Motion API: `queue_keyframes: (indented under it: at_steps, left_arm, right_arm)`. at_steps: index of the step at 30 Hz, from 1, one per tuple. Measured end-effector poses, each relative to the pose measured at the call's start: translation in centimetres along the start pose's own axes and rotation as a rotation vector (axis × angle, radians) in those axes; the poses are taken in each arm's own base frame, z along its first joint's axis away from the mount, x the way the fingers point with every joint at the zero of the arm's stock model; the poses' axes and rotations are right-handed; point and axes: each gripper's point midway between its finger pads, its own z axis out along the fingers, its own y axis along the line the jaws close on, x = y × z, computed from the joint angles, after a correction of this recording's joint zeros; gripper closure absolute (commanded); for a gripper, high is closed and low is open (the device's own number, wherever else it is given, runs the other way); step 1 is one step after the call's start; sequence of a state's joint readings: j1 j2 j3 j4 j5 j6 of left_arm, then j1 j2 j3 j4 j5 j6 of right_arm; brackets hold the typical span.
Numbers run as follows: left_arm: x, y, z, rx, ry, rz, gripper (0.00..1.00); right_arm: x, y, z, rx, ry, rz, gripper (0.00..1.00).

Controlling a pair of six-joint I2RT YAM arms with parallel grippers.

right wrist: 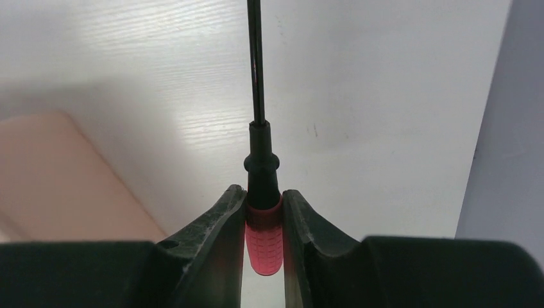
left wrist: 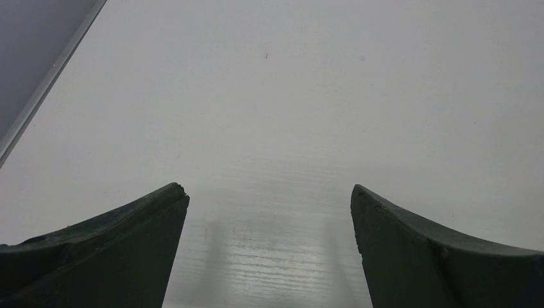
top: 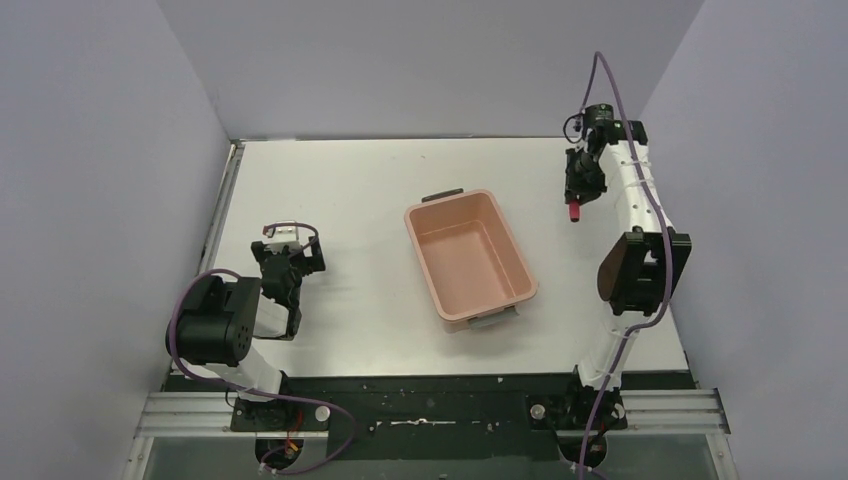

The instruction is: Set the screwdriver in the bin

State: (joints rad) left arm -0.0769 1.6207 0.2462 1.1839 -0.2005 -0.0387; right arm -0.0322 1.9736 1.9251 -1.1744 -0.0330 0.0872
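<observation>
My right gripper (right wrist: 263, 199) is shut on the screwdriver (right wrist: 263, 237) by its red-pink handle. The thin black shaft (right wrist: 256, 58) points away from the wrist over the white table. In the top view the right gripper (top: 578, 203) holds the screwdriver (top: 575, 212) above the table, to the right of the bin (top: 468, 258) and apart from it. The bin is a salmon-pink tub at the table's middle, with nothing in it; one corner of the bin (right wrist: 51, 179) shows at the left of the right wrist view. My left gripper (left wrist: 269, 196) is open and empty over bare table at the near left (top: 285, 262).
Grey walls enclose the table on the left, back and right. The right wall (right wrist: 513, 128) is close beside the right gripper. The table's left edge strip (left wrist: 45, 90) shows in the left wrist view. The arm bases stand at the near edge.
</observation>
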Motion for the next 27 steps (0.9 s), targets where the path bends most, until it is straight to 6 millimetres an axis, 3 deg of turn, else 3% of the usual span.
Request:
queue_keyframes:
  at_steps: [3,5,7,9,13,15,17,22,27]
  left_arm:
    - [0.0,0.0,0.0,0.0,0.0,0.0,0.03]
    - [0.0,0.0,0.0,0.0,0.0,0.0,0.03]
    - [0.0,0.0,0.0,0.0,0.0,0.0,0.03]
    - [0.0,0.0,0.0,0.0,0.0,0.0,0.03]
    - [0.0,0.0,0.0,0.0,0.0,0.0,0.03]
    - [0.0,0.0,0.0,0.0,0.0,0.0,0.03]
    - [0.0,0.0,0.0,0.0,0.0,0.0,0.03]
    - [0.0,0.0,0.0,0.0,0.0,0.0,0.03]
    - [0.0,0.0,0.0,0.0,0.0,0.0,0.03]
  right_arm:
    - [-1.2,1.8,-3.8,-0.011,-0.062,0.037,1.0]
    - [-1.7,4.8,-6.4,-0.047,-0.122,0.025,1.0]
    - [-1.5,8.7,-8.6,-0.099,-0.175,-0.008,1.0]
    - [-0.7,14.0,-11.0,-0.185,-0.24,-0.062,1.0]
    - [3.5,23.2,-13.4,-0.348,-0.322,-0.175,1.0]
    - [6.7,26.1,-12.7,-0.395,-0.306,-0.219,1.0]
    - [9.1,27.0,-10.6,-0.392,-0.268,-0.232,1.0]
    - [13.1,25.9,-4.3,-0.268,-0.199,-0.222,1.0]
    - [16.8,24.2,0.6,-0.197,-0.143,-0.209,1.0]
